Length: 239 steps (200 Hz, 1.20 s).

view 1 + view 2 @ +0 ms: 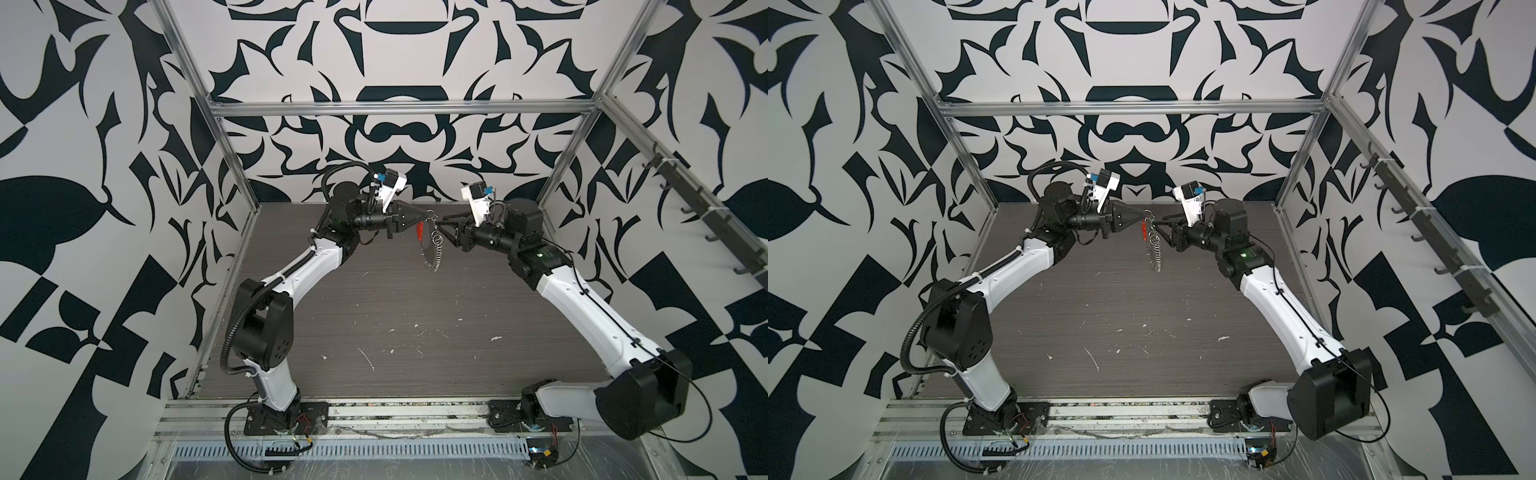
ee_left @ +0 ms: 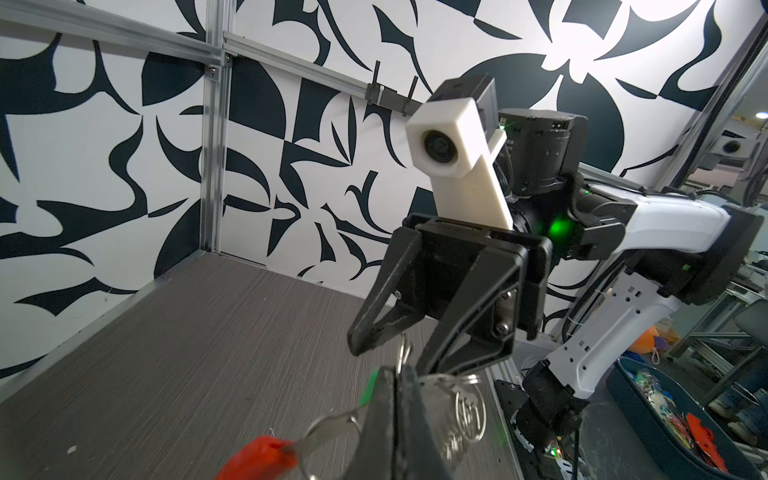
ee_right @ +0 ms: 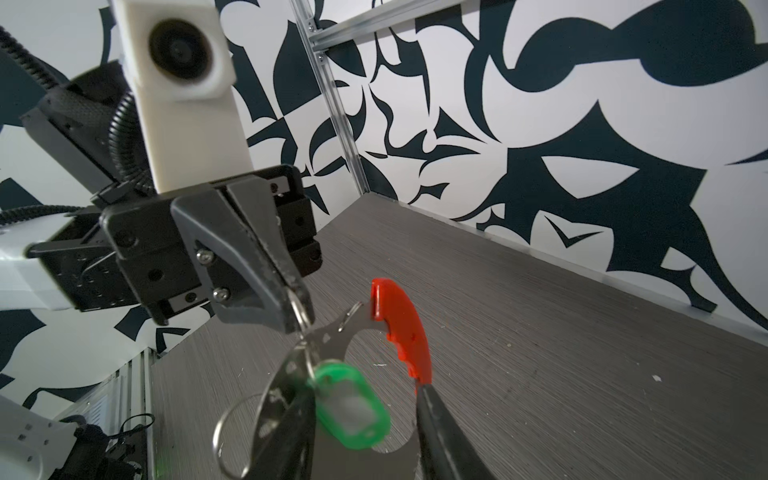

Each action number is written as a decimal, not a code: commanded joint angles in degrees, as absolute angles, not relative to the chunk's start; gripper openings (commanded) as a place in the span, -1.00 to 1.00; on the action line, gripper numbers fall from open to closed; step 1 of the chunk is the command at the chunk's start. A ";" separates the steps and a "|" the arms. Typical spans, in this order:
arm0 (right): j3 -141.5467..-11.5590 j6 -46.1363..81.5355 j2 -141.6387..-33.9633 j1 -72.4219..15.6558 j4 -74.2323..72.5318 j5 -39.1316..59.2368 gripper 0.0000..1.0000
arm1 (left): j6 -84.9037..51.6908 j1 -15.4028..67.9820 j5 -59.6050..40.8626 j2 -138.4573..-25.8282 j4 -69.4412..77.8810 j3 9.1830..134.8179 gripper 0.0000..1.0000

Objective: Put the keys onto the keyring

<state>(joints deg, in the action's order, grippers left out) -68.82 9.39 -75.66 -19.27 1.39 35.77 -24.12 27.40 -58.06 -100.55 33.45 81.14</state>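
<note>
The keyring (image 1: 433,249) hangs in the air at the back middle, a silver loop with a red-orange segment (image 1: 420,230) and a string of small rings, seen in both top views (image 1: 1156,253). My left gripper (image 1: 428,215) is shut on a small ring at its top (image 2: 402,353). My right gripper (image 3: 359,382) stands open, with one finger along the silver arm and the other at the red segment's (image 3: 401,328) lower end. The keys, a green tag (image 3: 353,409), dangle blurred between those fingers, their small ring at the silver arm. A green edge (image 2: 370,388) shows beside my left fingers.
The dark wood-grain tabletop (image 1: 395,324) lies well below the hanging loop. Aluminium frame posts (image 1: 232,158) and patterned walls close in the back and sides. A bin of coloured items (image 2: 681,424) stands outside the cell.
</note>
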 commanded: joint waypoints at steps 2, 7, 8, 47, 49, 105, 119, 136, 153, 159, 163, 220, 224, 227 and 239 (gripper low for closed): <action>-72.10 8.02 -76.02 -20.28 -0.66 36.66 -0.14 | -26.58 27.51 -57.94 -99.33 38.01 81.10 -1.00; -72.31 7.93 -76.33 -20.44 -0.62 36.62 -0.14 | -26.71 27.54 -58.01 -99.36 38.15 81.16 -1.00; -72.32 7.88 -76.40 -20.46 -0.57 36.59 -0.15 | -26.67 27.57 -57.96 -99.38 38.15 81.14 -1.00; -72.87 7.29 -76.89 -21.09 -0.53 35.78 -0.53 | -27.37 27.53 -57.93 -99.33 38.81 81.35 -1.00; -72.91 7.25 -76.86 -21.20 -0.53 35.77 -0.57 | -27.45 27.52 -57.88 -99.32 38.95 81.31 -1.00; -73.36 5.15 -77.49 -24.74 1.16 32.62 -1.00 | -31.01 28.71 -54.29 -100.39 44.12 81.22 -1.00; -74.13 4.54 -77.99 -25.40 1.84 31.89 -1.00 | -31.29 29.47 -53.74 -100.70 44.80 81.32 -1.00; -75.28 3.54 -78.56 -26.25 2.93 30.81 -1.00 | -31.25 30.22 -53.06 -100.90 45.23 81.08 -1.00; -75.94 3.08 -78.68 -26.62 3.33 29.88 -1.00 | -31.41 30.50 -51.94 -100.88 46.24 80.24 -1.00; -76.03 3.02 -78.66 -26.63 3.46 29.71 -1.00 | -31.54 30.62 -51.61 -100.90 46.68 79.94 -1.00; -76.04 2.95 -78.51 -26.63 3.52 29.51 -1.00 | -31.62 30.60 -51.31 -100.88 46.90 79.70 -1.00; -74.79 0.12 -75.86 -26.63 6.00 24.72 -1.00 | -31.75 30.55 -50.83 -100.77 47.75 78.67 -1.00; -74.82 -0.17 -75.57 -26.63 6.48 24.43 -1.00 | -31.61 30.51 -50.88 -100.68 47.62 78.66 -1.00; -74.80 -0.52 -75.44 -26.55 6.83 24.21 -1.00 | -31.43 30.53 -50.97 -100.60 47.44 78.74 -1.00; -74.84 -1.42 -74.69 -26.53 8.37 23.03 -1.00 | -30.86 30.50 -51.21 -100.41 46.63 78.64 -1.00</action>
